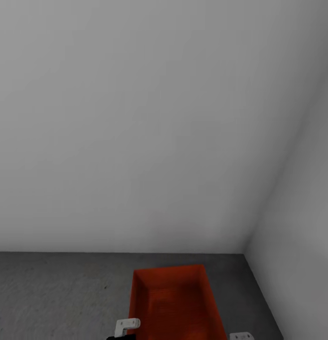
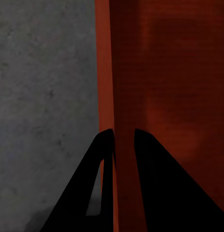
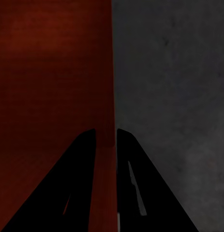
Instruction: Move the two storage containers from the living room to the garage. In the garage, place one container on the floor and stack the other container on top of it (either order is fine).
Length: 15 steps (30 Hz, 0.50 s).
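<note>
Both tools [image 2: 124,140] [image 3: 106,140] astride opposite walls of storage container [image 1: 171,297].

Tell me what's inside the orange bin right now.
Nothing: the bin looks empty, with bare ribbed walls and bottom. Its near end is cut off by the head view's edge, so that part can't be checked. The left gripper and right gripper each pinch a side wall.
</note>
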Tool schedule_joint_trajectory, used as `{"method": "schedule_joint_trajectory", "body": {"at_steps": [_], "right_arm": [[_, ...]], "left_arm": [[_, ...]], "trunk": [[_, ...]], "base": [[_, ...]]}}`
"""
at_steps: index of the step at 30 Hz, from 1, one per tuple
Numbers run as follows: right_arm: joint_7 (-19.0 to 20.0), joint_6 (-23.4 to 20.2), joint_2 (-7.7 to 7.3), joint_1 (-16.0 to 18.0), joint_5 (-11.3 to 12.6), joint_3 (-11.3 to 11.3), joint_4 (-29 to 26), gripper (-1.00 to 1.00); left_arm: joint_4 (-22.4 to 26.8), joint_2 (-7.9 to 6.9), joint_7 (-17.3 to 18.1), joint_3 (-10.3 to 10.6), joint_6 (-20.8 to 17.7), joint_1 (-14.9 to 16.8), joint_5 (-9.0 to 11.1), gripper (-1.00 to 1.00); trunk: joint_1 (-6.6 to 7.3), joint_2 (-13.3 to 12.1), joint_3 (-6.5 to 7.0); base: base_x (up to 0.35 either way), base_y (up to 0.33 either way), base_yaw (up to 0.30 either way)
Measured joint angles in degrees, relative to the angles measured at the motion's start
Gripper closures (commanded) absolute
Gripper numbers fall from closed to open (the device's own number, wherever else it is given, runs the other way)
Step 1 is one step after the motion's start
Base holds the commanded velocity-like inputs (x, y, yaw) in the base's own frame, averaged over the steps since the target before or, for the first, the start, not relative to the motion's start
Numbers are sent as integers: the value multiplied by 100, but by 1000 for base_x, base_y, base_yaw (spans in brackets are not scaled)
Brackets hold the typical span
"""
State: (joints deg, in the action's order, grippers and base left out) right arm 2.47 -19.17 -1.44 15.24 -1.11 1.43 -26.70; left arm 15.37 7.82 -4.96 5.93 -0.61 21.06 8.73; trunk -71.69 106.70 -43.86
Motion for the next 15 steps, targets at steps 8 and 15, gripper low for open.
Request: {"method": "schedule_joint_trajectory", "body": {"at_steps": [8, 15], "right_arm": [[-1, 0, 0, 4, 0, 1, 0, 100], [-2, 0, 0, 4, 0, 2, -4, 100]], "left_arm": [[0, 0, 0, -2, 3, 1, 0, 100], [0, 0, 1, -3, 7, 1, 0, 100]], "trunk": [[-176, 321, -144], [-330, 602, -269]], "base": [[0, 0, 0], [0, 0, 0]]}}
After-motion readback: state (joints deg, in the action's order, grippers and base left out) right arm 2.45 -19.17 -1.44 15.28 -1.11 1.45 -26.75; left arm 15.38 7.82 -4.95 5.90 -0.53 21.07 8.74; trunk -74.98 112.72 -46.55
